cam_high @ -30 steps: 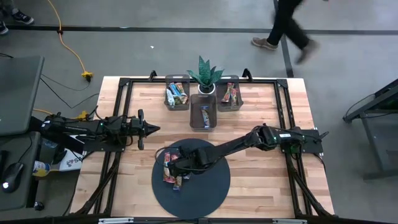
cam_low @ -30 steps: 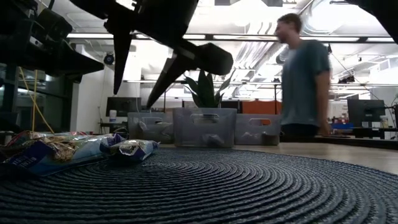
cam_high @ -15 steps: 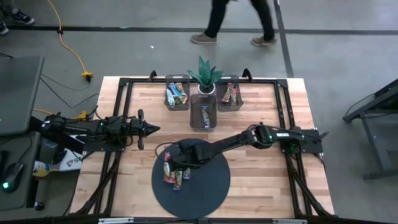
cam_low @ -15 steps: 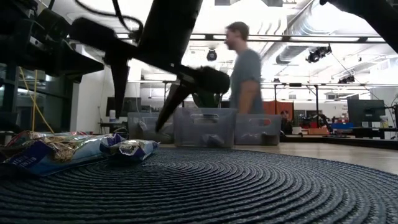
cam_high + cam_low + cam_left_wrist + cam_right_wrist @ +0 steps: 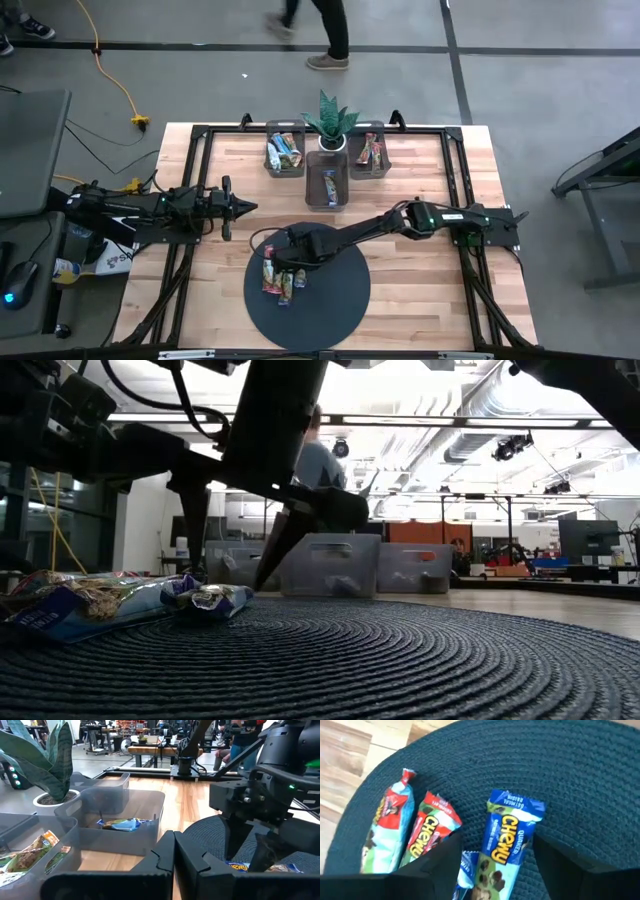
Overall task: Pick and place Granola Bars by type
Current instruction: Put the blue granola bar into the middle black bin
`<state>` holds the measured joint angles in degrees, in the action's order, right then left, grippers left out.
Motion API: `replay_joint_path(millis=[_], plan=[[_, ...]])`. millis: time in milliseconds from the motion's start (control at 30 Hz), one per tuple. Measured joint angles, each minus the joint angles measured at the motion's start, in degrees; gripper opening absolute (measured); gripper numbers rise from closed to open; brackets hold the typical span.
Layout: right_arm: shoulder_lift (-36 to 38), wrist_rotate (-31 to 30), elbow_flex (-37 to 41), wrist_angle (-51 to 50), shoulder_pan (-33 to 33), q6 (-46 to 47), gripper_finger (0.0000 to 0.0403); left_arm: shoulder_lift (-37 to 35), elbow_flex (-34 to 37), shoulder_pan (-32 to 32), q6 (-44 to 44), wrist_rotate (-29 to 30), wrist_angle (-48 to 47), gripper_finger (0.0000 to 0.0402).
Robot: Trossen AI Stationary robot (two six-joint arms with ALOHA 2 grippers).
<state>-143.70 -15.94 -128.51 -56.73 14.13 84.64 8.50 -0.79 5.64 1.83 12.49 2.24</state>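
Observation:
Several granola bars (image 5: pixel 278 280) lie in a loose heap on the left part of a dark round mat (image 5: pixel 335 300). In the right wrist view they are a blue Chewy bar (image 5: pixel 507 840), a red Chewy bar (image 5: pixel 427 837), a red-and-pale-blue bar (image 5: pixel 387 827) and a partly hidden blue-ended bar. My right gripper (image 5: pixel 502 872) hangs open just over them, pointing steeply down. One finger stands on each side of the blue bar's near end, and I see no touch. My left gripper (image 5: pixel 245 208) waits shut at the table's left, pointing level.
Three translucent bins (image 5: pixel 284 150) (image 5: pixel 328 185) (image 5: pixel 368 152) stand at the far middle, each with bars inside. A potted plant (image 5: pixel 330 120) stands between them. A person (image 5: pixel 310 25) walks on the floor beyond the far edge. Bare wood lies right of the mat.
My right gripper has sunk toward the bars on the mat and shifted slightly toward the far edge. Its fingers stand wider apart than a second ago. The bars have kept still. The person behind the table has walked toward the left.

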Motion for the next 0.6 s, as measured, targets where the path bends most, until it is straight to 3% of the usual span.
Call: replay_joint_path(millis=[600], plan=[[-1.14, 2.79, -0.02, -0.3, -0.66, -0.05, 0.0227, 0.0, -0.01, 0.0, -0.01, 0.0, -0.02, 0.0001]])
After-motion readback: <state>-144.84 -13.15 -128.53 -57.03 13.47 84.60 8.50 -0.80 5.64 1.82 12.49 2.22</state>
